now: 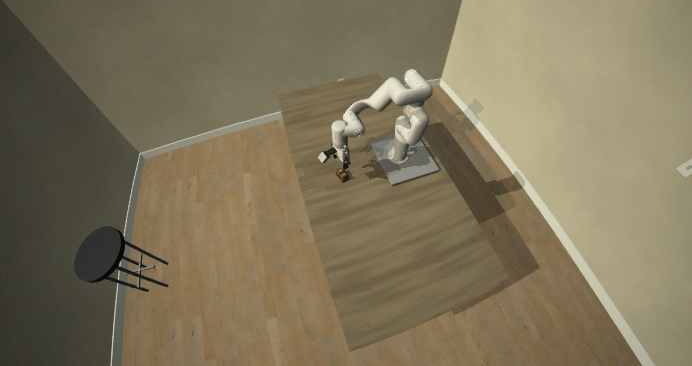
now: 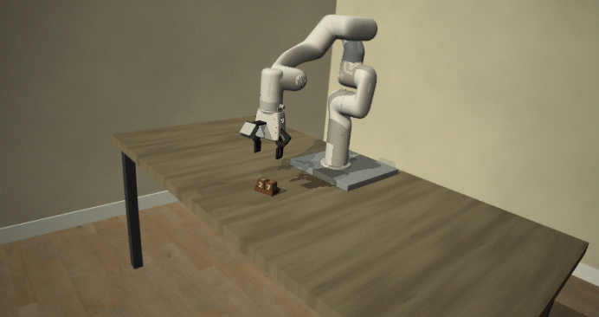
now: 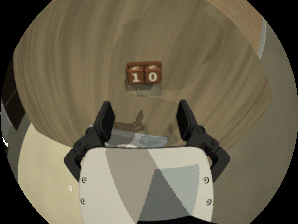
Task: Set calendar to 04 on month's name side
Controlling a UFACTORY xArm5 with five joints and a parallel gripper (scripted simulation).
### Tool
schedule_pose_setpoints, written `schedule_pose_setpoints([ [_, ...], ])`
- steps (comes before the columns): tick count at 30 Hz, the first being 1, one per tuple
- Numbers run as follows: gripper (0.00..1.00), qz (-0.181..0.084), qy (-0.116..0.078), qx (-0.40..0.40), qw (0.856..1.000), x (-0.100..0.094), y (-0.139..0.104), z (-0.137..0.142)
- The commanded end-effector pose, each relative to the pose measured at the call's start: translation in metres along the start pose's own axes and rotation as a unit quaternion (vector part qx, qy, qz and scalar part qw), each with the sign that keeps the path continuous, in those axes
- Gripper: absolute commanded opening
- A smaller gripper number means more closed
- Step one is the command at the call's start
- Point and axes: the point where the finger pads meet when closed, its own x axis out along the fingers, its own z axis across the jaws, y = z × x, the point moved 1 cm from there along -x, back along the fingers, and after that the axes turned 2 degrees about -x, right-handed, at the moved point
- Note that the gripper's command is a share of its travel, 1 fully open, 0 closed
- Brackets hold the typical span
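Holding nothing between widely parted black fingers with the white gripper (image 1: 345, 166) (image 2: 267, 154) (image 3: 145, 103); showing the small reddish-brown block calendar (image 1: 342, 175) (image 2: 267, 187) (image 3: 144, 73) at six o'clock below in the exterior view, on the brown wood-grain table (image 1: 400, 256) (image 2: 368, 222) (image 3: 65, 65). Running ten-to-four lengthwise there, facing "27" toward seven o'clock; running nine-to-three in the wrist view, facing "10" toward six. Leaving month lettering illegible, blurring digits from the top.

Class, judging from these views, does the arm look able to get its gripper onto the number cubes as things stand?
Probably yes: the gripper hangs open near the number cubes, with nothing visible between. The cubes sit tightly together, so gripping just one may be harder.
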Motion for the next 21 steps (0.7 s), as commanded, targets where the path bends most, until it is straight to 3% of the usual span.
schedule_pose_setpoints([
  [1, 1.0, -0.001, 0.0, -0.006, 1.0, -0.0022, -0.0014, -0.0031],
  [14, 1.0, -0.001, 0.0, -0.002, 1.0, -0.0022, -0.0018, -0.0037],
  [21, 1.0, -0.001, 0.0, 0.042, 0.999, -0.0026, -0.0077, -0.0125],
])
